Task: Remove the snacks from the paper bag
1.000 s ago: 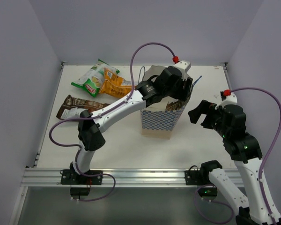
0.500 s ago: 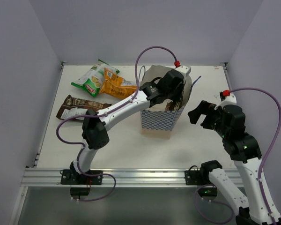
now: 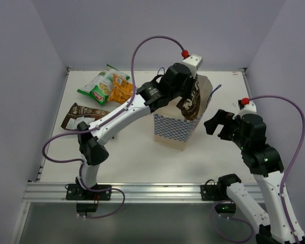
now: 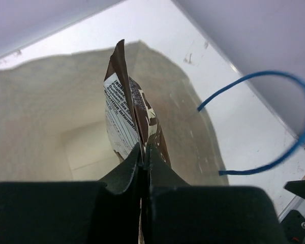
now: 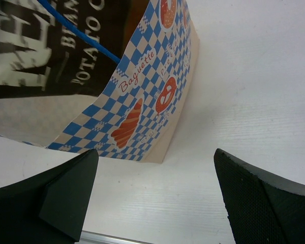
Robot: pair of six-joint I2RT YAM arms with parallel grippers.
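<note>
The blue-and-white checked paper bag stands upright mid-table, its cream inside showing in the left wrist view. My left gripper hangs over its mouth, shut on the top edge of a dark brown snack packet with white lettering, which is partly above the rim. In the left wrist view the fingertips pinch that packet. My right gripper stands open to the right of the bag, nothing between its fingers. The bag's checked wall and the lifted packet show ahead of it.
Three packets lie at the table's back left: a green and white one, an orange one and a dark brown one. A thin blue string handle loops off the bag's right side. White walls border the table.
The left gripper closed on the dark brown packet inside the bag and rose, drawing it up past the rim. The right arm has stayed still and open.
</note>
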